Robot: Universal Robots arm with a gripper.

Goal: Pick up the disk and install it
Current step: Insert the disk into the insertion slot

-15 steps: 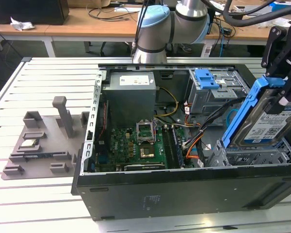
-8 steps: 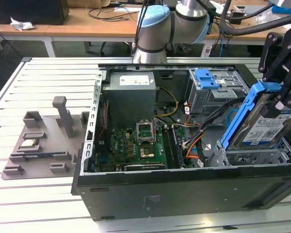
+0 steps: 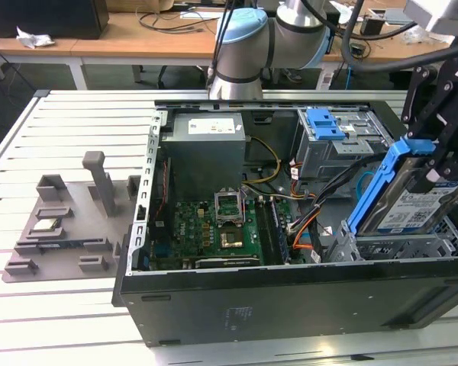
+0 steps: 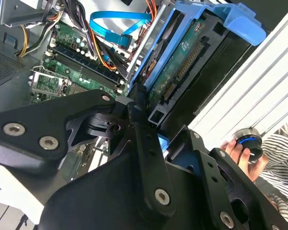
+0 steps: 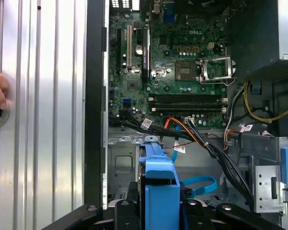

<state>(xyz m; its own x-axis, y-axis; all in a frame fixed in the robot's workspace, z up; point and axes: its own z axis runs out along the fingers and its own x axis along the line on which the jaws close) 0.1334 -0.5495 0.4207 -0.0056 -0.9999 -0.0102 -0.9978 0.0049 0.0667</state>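
In the exterior view, the disk (image 3: 409, 204), a silver drive with a white-and-blue label in a bright blue bracket, hangs tilted on edge over the grey drive cage (image 3: 397, 248) at the case's front corner on that view's right. My gripper (image 3: 432, 162) is shut on its upper end. In the second wrist view the disk (image 4: 182, 62) shows its connector side beyond the black fingers (image 4: 143, 134). In the first wrist view the blue bracket (image 5: 158, 178) stands between the finger links, above the cage floor.
The open computer case (image 3: 290, 293) holds a motherboard (image 3: 221, 229), loose cables (image 3: 305, 221) and a rear cage with a blue latch (image 3: 326, 123). A grey fixture plate (image 3: 69, 221) lies at the exterior view's left. A person's hand (image 4: 237, 152) rests on the slatted table beside the case.
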